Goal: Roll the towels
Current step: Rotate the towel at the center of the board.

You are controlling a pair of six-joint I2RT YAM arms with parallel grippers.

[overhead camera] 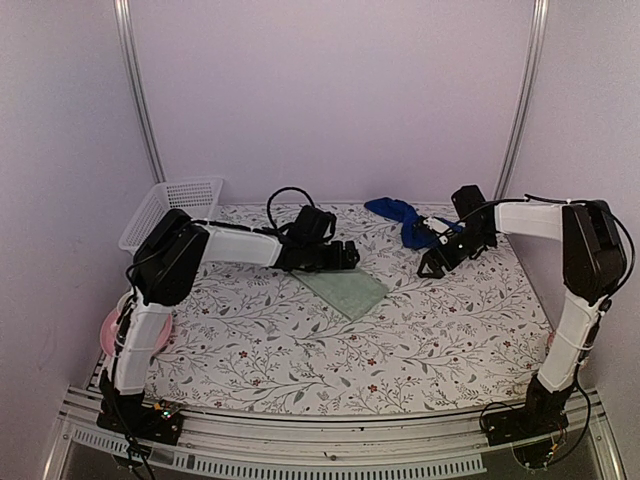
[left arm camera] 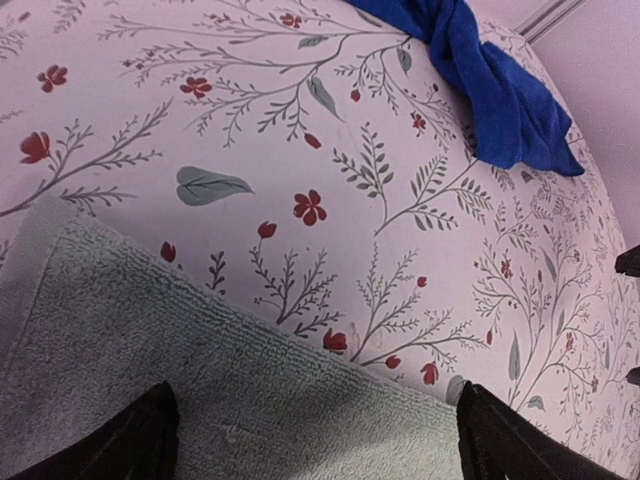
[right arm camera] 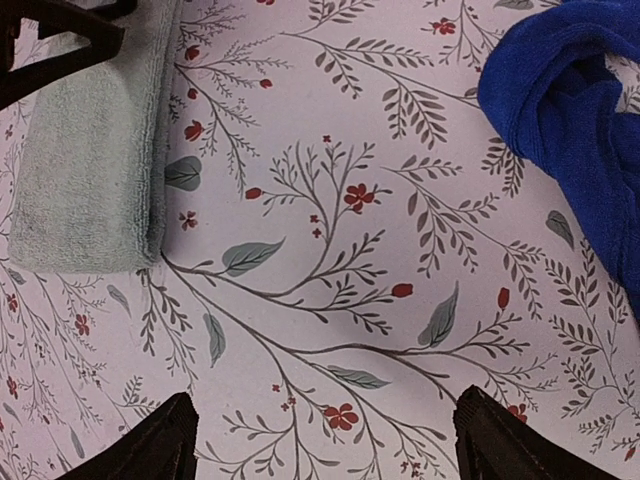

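1. Left of the sage-green towel (overhead camera: 345, 291), and well apart from it, a white mesh basket (overhead camera: 176, 205) sits at the table's far edge
2. The left gripper (overhead camera: 352, 258) hovers at that towel's far corner, jaws spread wide and holding nothing
3. The sage-green towel lies flat on the floral tablecloth (overhead camera: 300, 350)
4. The right gripper (overhead camera: 432, 268) hangs just right of the green towel over bare cloth, jaws wide apart and empty
5. The royal-blue towel (overhead camera: 398, 214) lies crumpled, right of and beyond the green one, apart from it

Sage-green towel (overhead camera: 345, 290), under left gripper (overhead camera: 350, 256) — showing pale and plain. Royal-blue towel (overhead camera: 400, 215), near right gripper (overhead camera: 428, 268) — showing plain. Tablecloth (overhead camera: 300, 360) carrying grey sprigs, red flowers on pale ground.
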